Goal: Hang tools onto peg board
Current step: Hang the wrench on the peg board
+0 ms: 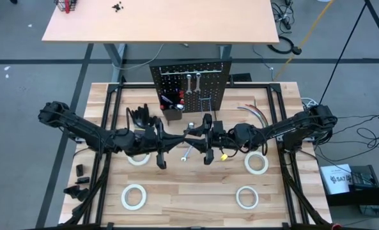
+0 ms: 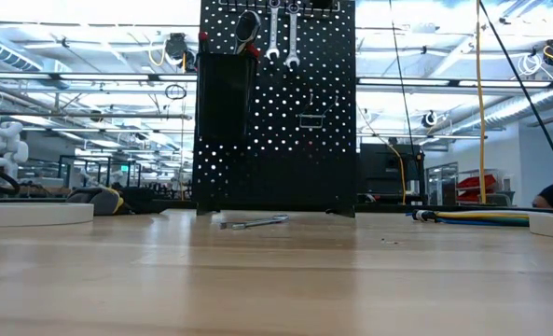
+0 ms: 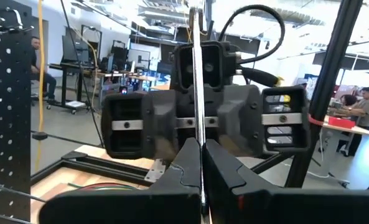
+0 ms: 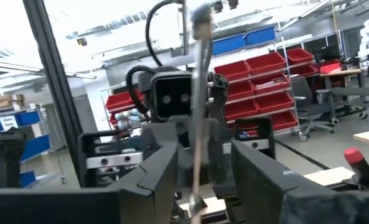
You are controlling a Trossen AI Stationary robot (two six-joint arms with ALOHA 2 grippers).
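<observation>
A slim silver wrench [image 3: 197, 93] stands upright in the air over the table's middle, with my left gripper [image 3: 201, 163] shut on it. My right gripper [image 4: 200, 177] faces it from the right, open. Its fingers stand on either side of the same wrench [image 4: 201, 106] with gaps showing. In the high view the two grippers meet at the wrench [image 1: 192, 129], in front of the peg board [image 1: 192, 80]. The board stands upright at the far middle, and two wrenches [image 2: 283, 35] hang from hooks on it. Another wrench [image 1: 185, 155] lies flat on the table. My left gripper pinches the wrench's thin shaft [image 3: 198, 134] between its two fingers. The fingers come about level from the table's left and lie across the shaft. The wrench stands upright, reaching well above the fingers, lifted clear of the table.
A black bin [image 1: 172, 110] holding tools hangs on the board's left part. Several white tape rolls [image 1: 256, 163] [image 1: 133, 196] lie on the near half. Black gloves [image 1: 141, 115] lie left of the board, cables [image 1: 253, 112] right of it. A black frame [image 1: 275, 121] rings the table.
</observation>
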